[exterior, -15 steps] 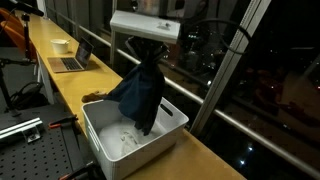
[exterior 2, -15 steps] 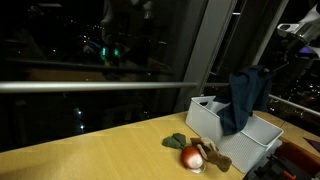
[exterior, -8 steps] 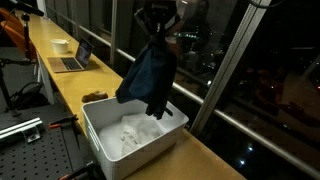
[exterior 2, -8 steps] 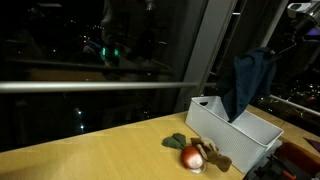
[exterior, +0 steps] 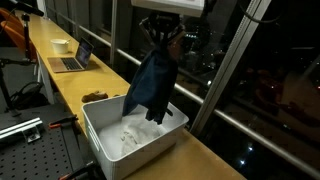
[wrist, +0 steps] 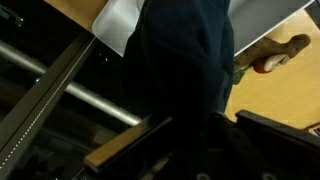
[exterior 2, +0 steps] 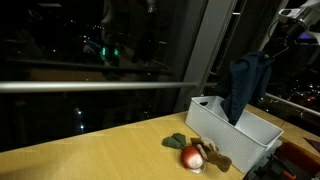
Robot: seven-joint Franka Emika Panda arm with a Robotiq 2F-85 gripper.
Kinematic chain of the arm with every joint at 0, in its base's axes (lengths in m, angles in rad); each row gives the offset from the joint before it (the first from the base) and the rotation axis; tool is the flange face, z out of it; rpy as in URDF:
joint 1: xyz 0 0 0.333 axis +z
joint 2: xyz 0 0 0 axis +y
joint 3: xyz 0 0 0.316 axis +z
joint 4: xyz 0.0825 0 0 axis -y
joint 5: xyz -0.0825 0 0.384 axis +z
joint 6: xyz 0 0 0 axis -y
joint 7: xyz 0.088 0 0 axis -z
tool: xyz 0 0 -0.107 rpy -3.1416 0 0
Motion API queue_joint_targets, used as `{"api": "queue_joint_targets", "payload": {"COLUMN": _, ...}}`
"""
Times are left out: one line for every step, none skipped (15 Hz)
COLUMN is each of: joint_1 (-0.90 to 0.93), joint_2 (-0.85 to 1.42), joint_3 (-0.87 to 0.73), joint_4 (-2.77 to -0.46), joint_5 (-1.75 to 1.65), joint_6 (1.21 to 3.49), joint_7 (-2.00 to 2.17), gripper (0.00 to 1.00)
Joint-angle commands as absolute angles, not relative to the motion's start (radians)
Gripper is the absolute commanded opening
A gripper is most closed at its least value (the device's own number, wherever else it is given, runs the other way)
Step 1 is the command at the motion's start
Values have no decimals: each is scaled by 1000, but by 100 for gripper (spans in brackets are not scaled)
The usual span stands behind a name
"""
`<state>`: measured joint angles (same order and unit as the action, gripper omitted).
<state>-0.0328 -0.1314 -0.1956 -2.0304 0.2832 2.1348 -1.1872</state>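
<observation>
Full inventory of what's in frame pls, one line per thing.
cloth: one, dark blue, hanging from the claw above the bin
bin: one, white, on the table by the window
rags: count unclear, white, inside the bin
stuffed toy: one, brown with red and green parts, on the table beside the bin
laptop: one, grey, open, far down the table
bowl: one, white, beyond the laptop
table: one, light wood, along the window
claw: one, dark, shut on the cloth's top
</observation>
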Motion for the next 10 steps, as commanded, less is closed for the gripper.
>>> {"api": "queue_joint_targets", "payload": {"joint_1": -48, "joint_2": -68, "joint_3": -182, "joint_4": -1985, "joint_5": 283, "joint_6": 2109, "joint_7": -1208, "gripper": 2}}
{"api": "queue_joint_targets", "payload": {"joint_1": -49, "joint_2": -55, "joint_3": -179, "joint_4": -1984, "joint_5": 291, "joint_6": 2108, "joint_7": -1213, "gripper": 2}}
{"api": "queue_joint_targets", "payload": {"joint_1": -49, "joint_2": -44, "joint_3": -174, "joint_4": -1987, "joint_5": 296, "joint_6": 2111, "joint_7": -1216, "gripper": 2}}
{"api": "queue_joint_targets", "payload": {"joint_1": -48, "joint_2": -34, "joint_3": -168, "joint_4": -1990, "joint_5": 304, "joint_6": 2114, "joint_7": -1221, "gripper": 2}}
{"api": "queue_joint_targets", "payload": {"joint_1": -46, "joint_2": -21, "joint_3": -160, "joint_4": -1995, "joint_5": 310, "joint_6": 2119, "joint_7": -1219, "gripper": 2}}
{"api": "queue_joint_targets", "payload": {"joint_1": -45, "joint_2": -10, "joint_3": -151, "joint_4": -1999, "joint_5": 314, "joint_6": 2122, "joint_7": -1218, "gripper": 2}}
{"api": "queue_joint_targets", "payload": {"joint_1": -44, "joint_2": 4, "joint_3": -142, "joint_4": -2000, "joint_5": 319, "joint_6": 2120, "joint_7": -1213, "gripper": 2}}
{"api": "queue_joint_targets", "payload": {"joint_1": -43, "joint_2": 18, "joint_3": -132, "joint_4": -2002, "joint_5": 320, "joint_6": 2124, "joint_7": -1209, "gripper": 2}}
{"api": "queue_joint_targets", "payload": {"joint_1": -43, "joint_2": 31, "joint_3": -121, "joint_4": -2002, "joint_5": 323, "joint_6": 2124, "joint_7": -1206, "gripper": 2}}
{"api": "queue_joint_targets", "payload": {"joint_1": -44, "joint_2": 41, "joint_3": -111, "joint_4": -2001, "joint_5": 327, "joint_6": 2124, "joint_7": -1205, "gripper": 2}}
